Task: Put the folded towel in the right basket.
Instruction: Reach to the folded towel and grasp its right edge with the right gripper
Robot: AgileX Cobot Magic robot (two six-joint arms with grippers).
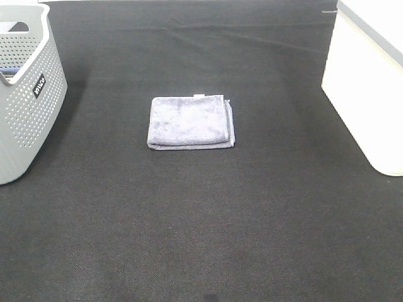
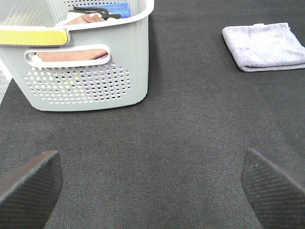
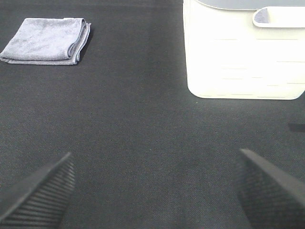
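Left claw (image 2: 151, 162), wrist view only

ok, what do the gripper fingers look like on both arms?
Left gripper: two black fingers with a fine ribbed, woven-looking texture and rounded, wedge-like tips. Right gripper: same black textured fingers, though the tips look more pointed. No cables, markings or arm links show in any view.

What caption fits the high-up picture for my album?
A folded purple towel lies on a black mat between a gray basket and a white basket.
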